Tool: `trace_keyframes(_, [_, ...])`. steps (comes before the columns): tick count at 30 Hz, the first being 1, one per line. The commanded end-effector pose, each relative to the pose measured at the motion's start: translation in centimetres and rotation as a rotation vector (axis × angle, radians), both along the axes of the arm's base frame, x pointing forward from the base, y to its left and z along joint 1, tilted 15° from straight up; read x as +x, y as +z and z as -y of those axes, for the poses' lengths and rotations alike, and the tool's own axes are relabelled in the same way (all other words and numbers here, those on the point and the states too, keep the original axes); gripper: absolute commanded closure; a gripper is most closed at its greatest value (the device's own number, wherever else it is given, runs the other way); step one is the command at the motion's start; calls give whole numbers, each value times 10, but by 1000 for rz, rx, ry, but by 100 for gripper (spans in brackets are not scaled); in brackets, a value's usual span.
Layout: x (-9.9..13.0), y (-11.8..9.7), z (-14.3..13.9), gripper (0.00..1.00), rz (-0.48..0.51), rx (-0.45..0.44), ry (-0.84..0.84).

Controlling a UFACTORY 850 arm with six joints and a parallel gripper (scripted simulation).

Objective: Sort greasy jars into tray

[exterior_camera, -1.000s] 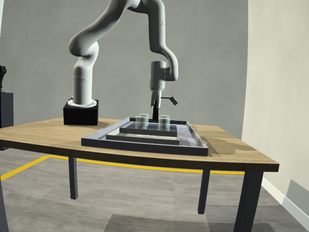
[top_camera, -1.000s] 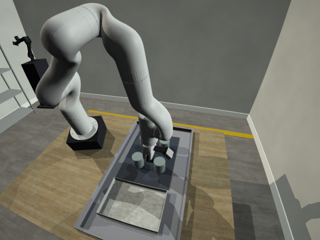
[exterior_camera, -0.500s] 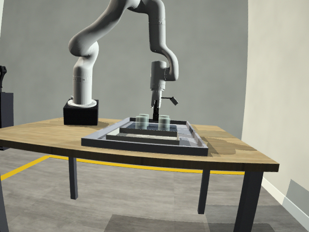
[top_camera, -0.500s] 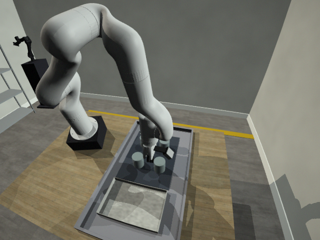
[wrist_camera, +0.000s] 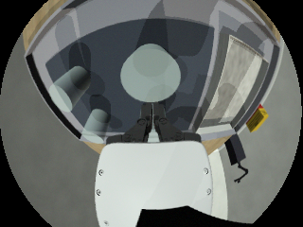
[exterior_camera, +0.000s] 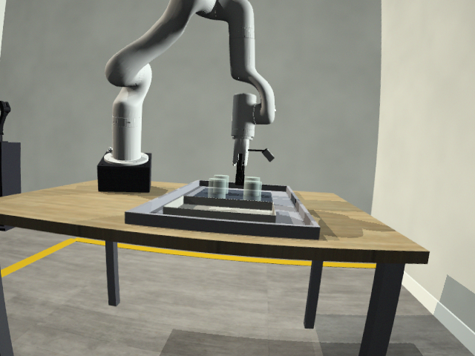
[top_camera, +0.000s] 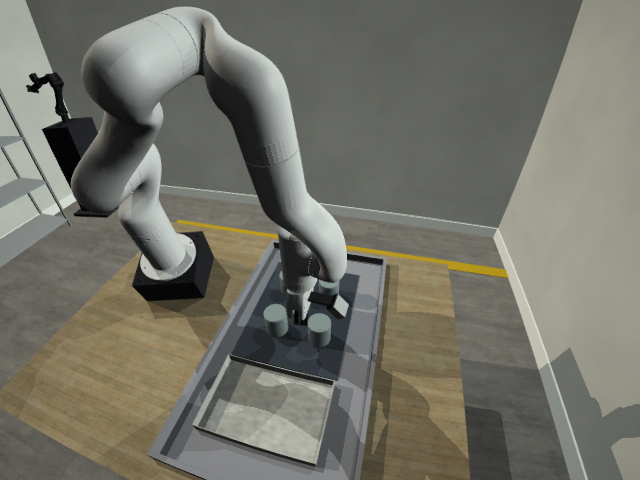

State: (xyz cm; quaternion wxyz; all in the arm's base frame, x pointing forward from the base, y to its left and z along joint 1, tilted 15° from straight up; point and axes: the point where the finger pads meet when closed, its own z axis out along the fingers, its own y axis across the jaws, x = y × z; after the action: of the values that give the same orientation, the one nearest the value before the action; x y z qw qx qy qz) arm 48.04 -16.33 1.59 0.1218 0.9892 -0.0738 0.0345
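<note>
From a black block (top_camera: 170, 290) (exterior_camera: 125, 178) at left, the arm (top_camera: 266, 103) (exterior_camera: 243, 50) arches up and over to the right, its wrist pointing straight down. The gripper (top_camera: 299, 320) (exterior_camera: 240, 182) (wrist_camera: 152, 103) hangs upright among the jars, fingers together with nothing between them.

Only the top view takes in the shelf (top_camera: 23, 187) at far left; only the wrist view has a yellow box (wrist_camera: 258, 119) at its right. That view shows three jars, one large just beyond the fingertips; whether they touch, I cannot tell.

The steel top (top_camera: 372, 289) (exterior_camera: 222, 230) bears the mat (top_camera: 310, 356) (wrist_camera: 189, 57) and, beside it, the tray (top_camera: 332, 408) (exterior_camera: 218, 215) (wrist_camera: 239, 66), which has no jar in it. All four jars stand on the mat: left front (top_camera: 276, 320) (exterior_camera: 217, 188), left rear partly hidden, right front (top_camera: 318, 330) (exterior_camera: 252, 190), right rear partly behind the arm.
</note>
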Motion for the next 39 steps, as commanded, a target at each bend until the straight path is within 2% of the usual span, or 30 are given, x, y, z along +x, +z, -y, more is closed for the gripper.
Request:
trace_keyframes(1, [2,1,0,100,1,0,0])
trace_keyframes(39, [6,5,0,100,1,0,0])
